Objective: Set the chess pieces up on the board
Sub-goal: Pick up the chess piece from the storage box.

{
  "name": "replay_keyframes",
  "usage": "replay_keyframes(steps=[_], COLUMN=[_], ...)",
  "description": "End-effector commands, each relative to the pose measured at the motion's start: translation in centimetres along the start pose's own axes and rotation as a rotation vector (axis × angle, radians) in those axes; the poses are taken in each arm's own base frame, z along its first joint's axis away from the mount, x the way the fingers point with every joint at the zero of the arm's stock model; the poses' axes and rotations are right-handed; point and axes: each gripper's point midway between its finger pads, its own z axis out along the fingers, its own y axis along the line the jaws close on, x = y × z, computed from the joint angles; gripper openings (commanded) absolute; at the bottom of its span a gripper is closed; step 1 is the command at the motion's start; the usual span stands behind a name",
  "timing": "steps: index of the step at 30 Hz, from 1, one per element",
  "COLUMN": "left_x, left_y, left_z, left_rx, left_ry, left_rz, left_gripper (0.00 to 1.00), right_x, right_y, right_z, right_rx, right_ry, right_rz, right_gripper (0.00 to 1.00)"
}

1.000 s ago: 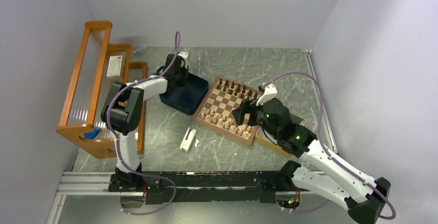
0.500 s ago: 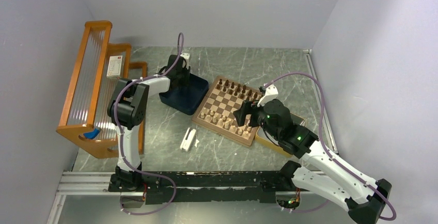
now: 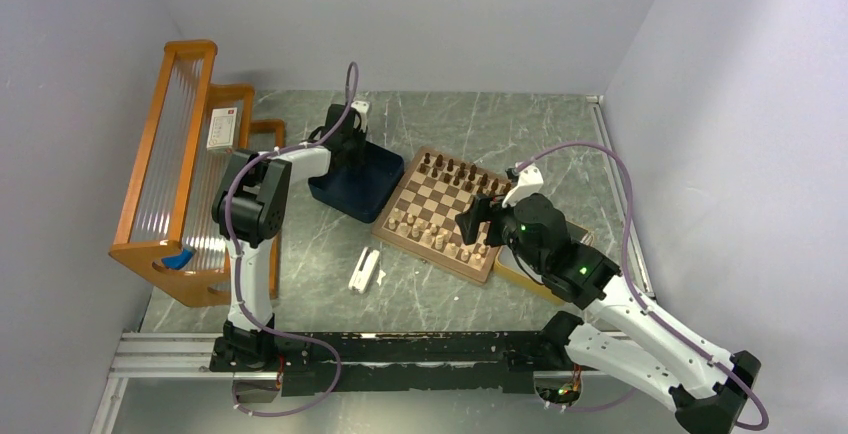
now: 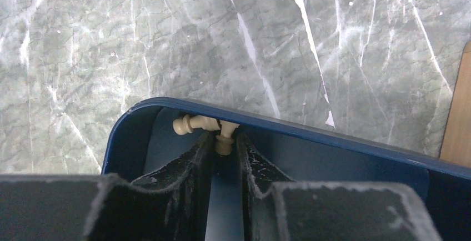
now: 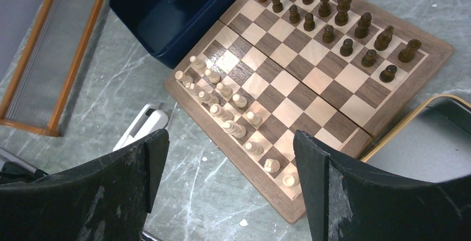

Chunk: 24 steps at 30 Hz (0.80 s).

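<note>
Marble table (image 3: 560, 124): left gripper (image 4: 225, 144) has been pushed deeper into the blue tray (image 4: 333, 141) and clamped on a pale piece (image 4: 225, 132), right gripper (image 5: 230, 141) held wide apart over the board (image 5: 289, 83), so one more placement is likely pending.

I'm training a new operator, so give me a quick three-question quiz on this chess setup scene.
1. True or false: the right fingers hold a piece.
2. The left fingers are inside: A) the blue tray, B) the board, C) the rack.
3. What colour is the piece between the left fingers?
Key: 1 false, they are open and empty; 2 A; 3 pale.
</note>
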Motion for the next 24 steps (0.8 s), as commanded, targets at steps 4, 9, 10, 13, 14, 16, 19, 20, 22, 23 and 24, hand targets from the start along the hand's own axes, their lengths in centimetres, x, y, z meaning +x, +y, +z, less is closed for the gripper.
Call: replay_keyframes(steps=[4, 9, 10, 13, 14, 16, 19, 20, 22, 23, 24], left_x=[-1.7, -2.6, -2.7, -3.2, -3.4, -3.3, -3.5, -3.6, -3.7, -3.5, -3.5], left_y=[-0.2, -0.6, -0.7, -1.2, -1.4, -1.5, -1.8, -2.1, -2.6, -2.8, -2.8], left_z=[-0.3, -1.5, -1.9, -3.0, -3.5, -4.5, -6.5, -7.1, -8.5, -9.2, -9.9], left_rx=[0.027, 0.046, 0.053, 0.078, 0.088, 0.096, 0.116, 0.132, 0.171, 0.181, 0.189], left_ry=[-0.031, -0.017, -0.013, -0.001, 0.005, 0.026, 0.049, 0.054, 0.066, 0.081, 0.091], left_rz=[-0.001, -0.026, -0.03, -0.047, -0.05, -0.057, -0.062, -0.06, -0.048, -0.045, -0.041], left_gripper=[0.18, 0.08, 0.07, 0.05, 0.05, 0.05, 0.05, 0.05, 0.05, 0.05, 0.05], right_x=[-0.2, 0.1, 0.1, 0.1, 0.2, 0.2, 0.2, 0.2, 0.5, 0.6, 0.7], right_y=[-0.1, 0.3, 0.4, 0.5, 0.5, 0.7, 1.2, 1.4, 1.9, 2.1, 2.3], right_z=[0.1, 0.3, 0.4, 0.7, 0.9, 1.3, 1.8, 2.0, 2.4, 2.6, 2.8], right_rx=[0.009, -0.015, -0.018, -0.018, -0.016, -0.016, -0.038, -0.047, -0.072, -0.085, -0.098], right_ry=[-0.003, 0.004, 0.003, 0.006, 0.007, 0.013, 0.017, 0.016, 0.018, 0.017, 0.017], right_rz=[0.002, 0.005, 0.006, 0.006, 0.006, 0.003, -0.012, -0.013, -0.017, -0.023, -0.033], right_gripper=[0.87, 0.86, 0.86, 0.86, 0.86, 0.86, 0.85, 0.85, 0.84, 0.83, 0.83])
